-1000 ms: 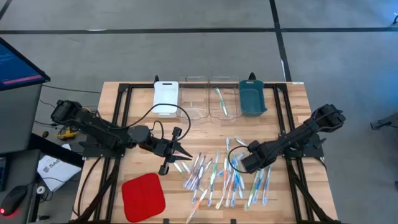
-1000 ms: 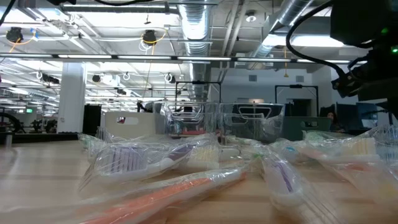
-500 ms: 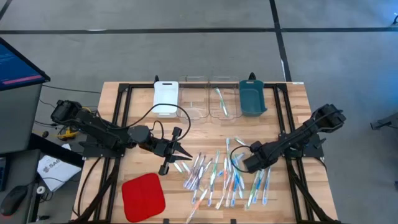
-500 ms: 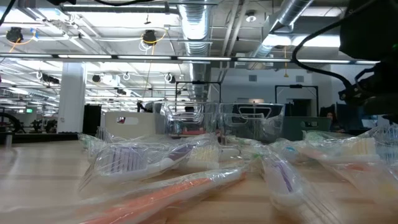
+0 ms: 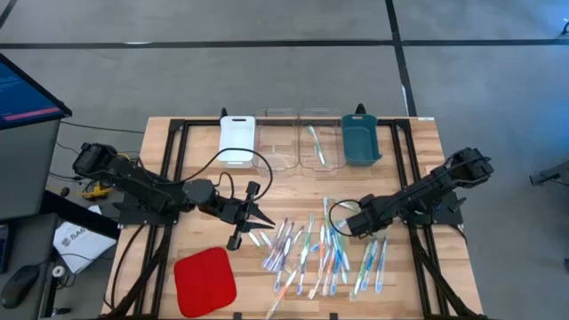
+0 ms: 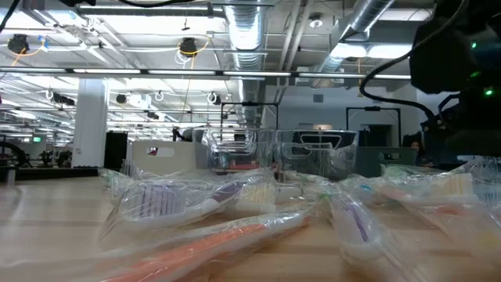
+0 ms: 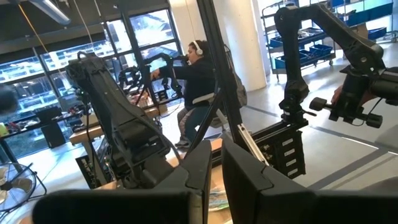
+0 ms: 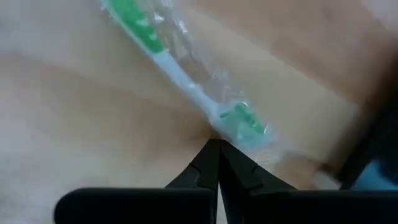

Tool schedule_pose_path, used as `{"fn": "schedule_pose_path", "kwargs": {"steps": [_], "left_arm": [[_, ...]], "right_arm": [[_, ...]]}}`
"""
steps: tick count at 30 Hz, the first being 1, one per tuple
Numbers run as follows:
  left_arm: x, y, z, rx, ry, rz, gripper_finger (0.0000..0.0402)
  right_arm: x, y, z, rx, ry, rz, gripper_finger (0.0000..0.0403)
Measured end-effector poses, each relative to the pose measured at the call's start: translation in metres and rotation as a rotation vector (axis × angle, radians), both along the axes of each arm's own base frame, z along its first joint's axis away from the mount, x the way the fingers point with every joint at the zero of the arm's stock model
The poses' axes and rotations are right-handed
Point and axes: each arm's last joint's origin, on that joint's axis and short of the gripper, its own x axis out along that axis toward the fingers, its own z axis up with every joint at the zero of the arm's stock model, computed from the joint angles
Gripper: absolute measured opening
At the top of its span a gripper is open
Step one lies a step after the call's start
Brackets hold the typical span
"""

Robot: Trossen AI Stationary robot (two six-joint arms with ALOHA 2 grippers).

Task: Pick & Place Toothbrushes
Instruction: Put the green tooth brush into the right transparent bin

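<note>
Several toothbrushes (image 5: 316,253) in clear wraps lie scattered on the wooden table's near middle. In the low view they fill the foreground (image 6: 235,211). One more toothbrush (image 5: 314,142) lies in a clear tray at the far edge. My right gripper (image 5: 348,224) is shut and points steeply down over the pile's far right part. Its tips (image 8: 214,146) stand right beside the head end of a green-and-white wrapped toothbrush (image 8: 180,68). My left gripper (image 5: 260,219) hovers level at the pile's left, its fingers (image 7: 214,171) shut to a narrow slit with nothing between them. My right gripper comes from above with shut fingertips at the edge of the clear wrap by the green toothbrush's head (image 8: 239,121). The toothbrush lies flat on the table. Whether the tips touch the wrap, I cannot tell.
At the far edge stand a white tray (image 5: 237,140), two clear trays (image 5: 277,147) and a teal tray (image 5: 360,140). A red square pad (image 5: 204,280) lies near the front left. Black frame rails (image 5: 169,178) run along both sides. A person sits beyond the table (image 7: 199,74).
My right gripper has gone down and a little toward the table's far edge, over the pile's far right part, and has stayed shut. The toothbrushes lie as before.
</note>
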Motion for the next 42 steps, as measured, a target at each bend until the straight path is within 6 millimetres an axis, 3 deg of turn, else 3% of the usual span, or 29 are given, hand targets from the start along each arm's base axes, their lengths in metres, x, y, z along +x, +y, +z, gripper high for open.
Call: {"fn": "schedule_pose_path", "kwargs": {"steps": [13, 28, 34, 42], "left_arm": [[0.000, 0.000, 0.000, 0.001, 0.000, 0.000, 0.0033], [0.000, 0.000, 0.000, 0.002, 0.000, 0.000, 0.0033], [0.000, 0.000, 0.000, 0.002, 0.000, 0.000, 0.0033], [0.000, 0.000, 0.000, 0.003, 0.000, 0.000, 0.0033]], "right_arm": [[0.008, -0.023, 0.001, -0.266, -0.086, 0.034, 0.0000], [0.043, -0.013, 0.010, -0.346, -0.401, 0.136, 0.0000], [0.049, -0.019, 0.013, -0.459, -0.473, 0.109, 0.0000], [0.061, -0.029, 0.007, -0.438, -0.585, 0.115, 0.0000]]}}
